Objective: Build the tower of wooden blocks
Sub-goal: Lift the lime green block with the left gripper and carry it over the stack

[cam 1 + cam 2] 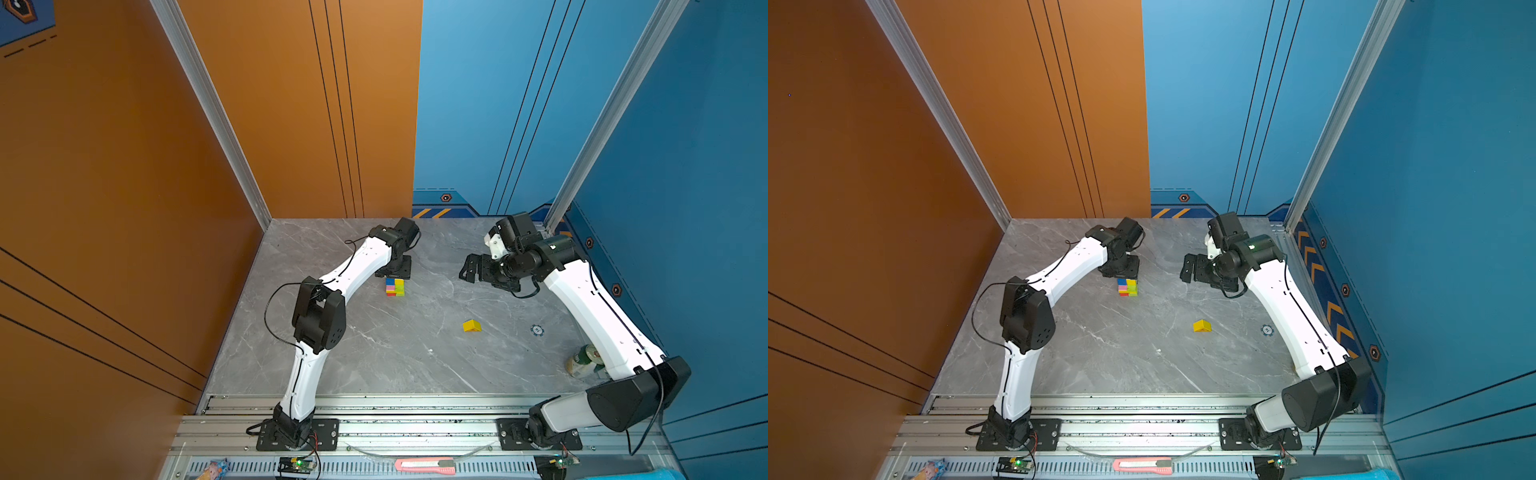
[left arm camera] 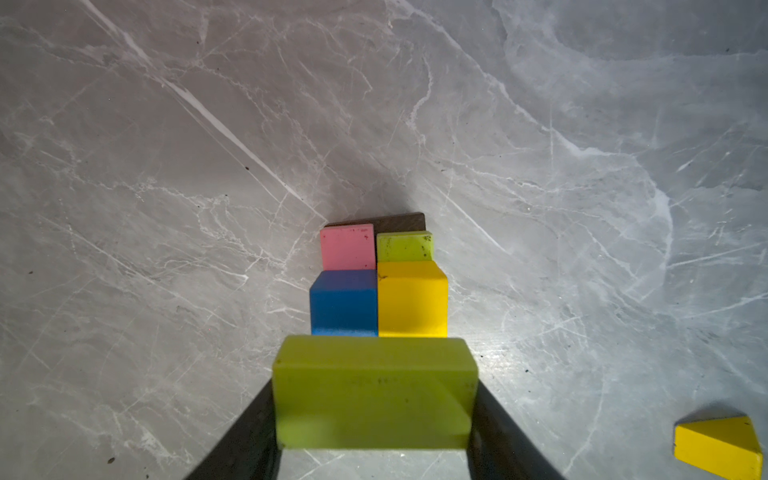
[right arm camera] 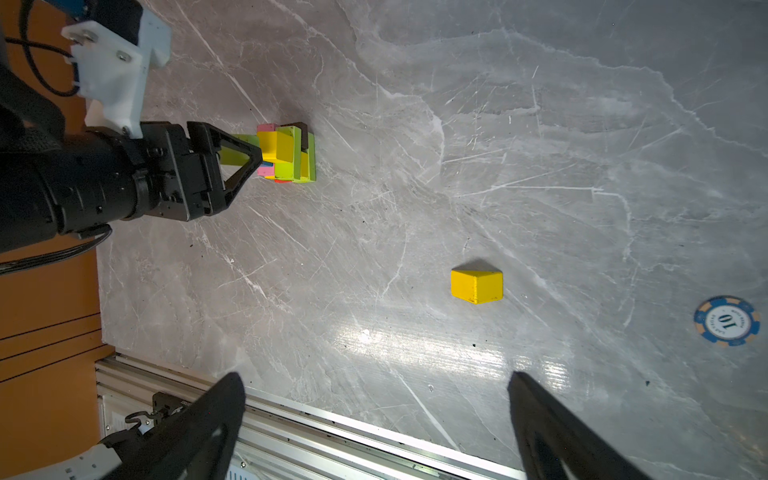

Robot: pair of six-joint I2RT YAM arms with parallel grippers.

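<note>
Loose yellow prism, blue chip nearby, can farther right

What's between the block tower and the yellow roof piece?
Nothing, just bare table between the tower and the yellow roof piece, seen in both top views.

We count one tower, at least six blocks showing in it, full number unclear. One more lime-green bar, one loose yellow prism. One blue chip, one can, one pink knife. Two grippers: left gripper, right gripper.
</note>
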